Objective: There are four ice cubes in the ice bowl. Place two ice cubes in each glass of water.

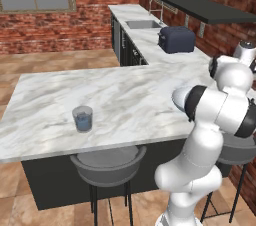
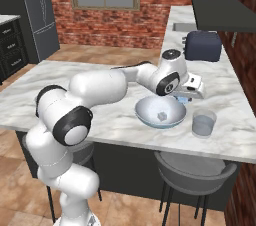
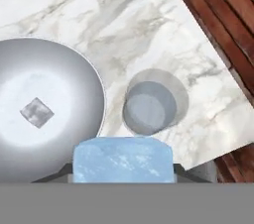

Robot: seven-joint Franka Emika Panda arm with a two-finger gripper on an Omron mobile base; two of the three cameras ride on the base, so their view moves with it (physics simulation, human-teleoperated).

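The tool [image 3: 124,168] was clamped on a pale blue translucent ice cube [image 3: 123,161], above the white marble bench [image 2: 100,120] between the wide pale bowl [image 2: 160,111], holding one cube [image 2: 162,116], and a clear grey-blue glass [image 2: 204,123].

I saw a white counter [image 2: 115,120] veined grey, a pale blue-white ice bowl [image 2: 148,115] with one whitish-grey ice cube [image 3: 36,112], grey-blue glasses [image 1: 83,118] of blue water, a light blue cube [image 3: 123,161] between the fingers, a navy toaster [image 2: 203,46], red brick walls [image 1: 85,25], and grey stools [image 2: 192,174].
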